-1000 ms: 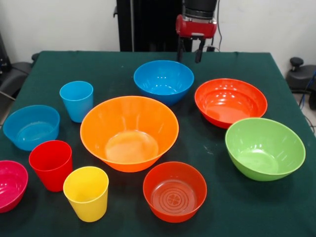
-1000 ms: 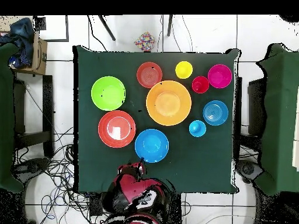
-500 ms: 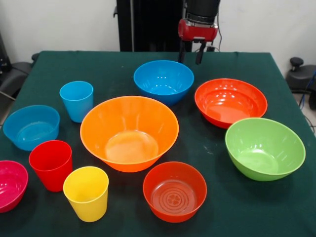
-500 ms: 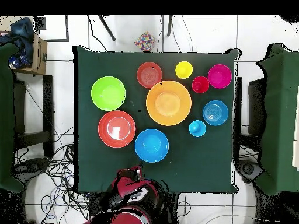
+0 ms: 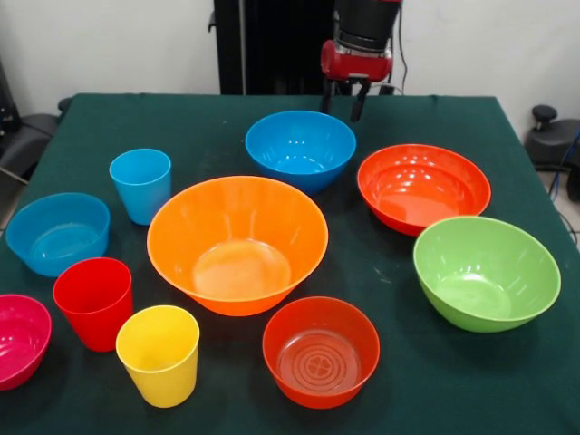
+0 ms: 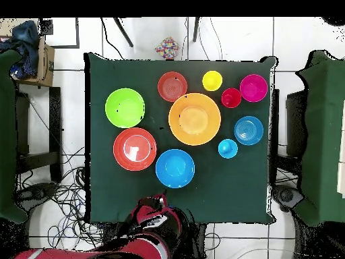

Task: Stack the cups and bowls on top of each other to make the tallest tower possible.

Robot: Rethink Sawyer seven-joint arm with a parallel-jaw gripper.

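All pieces stand apart on the green table (image 5: 208,136); nothing is stacked. The largest pale orange bowl (image 5: 237,243) (image 6: 195,119) is in the middle. Around it are the blue bowl (image 5: 300,148), a large red-orange bowl (image 5: 423,187), the lime green bowl (image 5: 486,270), a small red-orange bowl (image 5: 321,350), the small light blue bowl (image 5: 57,232) and the magenta-pink bowl (image 5: 18,340). The light blue cup (image 5: 141,185), red cup (image 5: 93,302) and yellow cup (image 5: 159,353) stand upright at the left. My gripper (image 5: 343,100) (image 6: 160,200) is open and empty, above the table's far edge behind the blue bowl.
The black pedestal (image 5: 272,45) stands behind the table. In the overhead view, green-covered tables (image 6: 327,135) flank the table, cables (image 6: 60,195) lie on the floor, and a small colourful object (image 6: 167,48) lies beyond the far edge.
My gripper has shifted slightly to the left in the front view. In the overhead view the red arm has swung out toward the lower left. No cup or bowl has moved.
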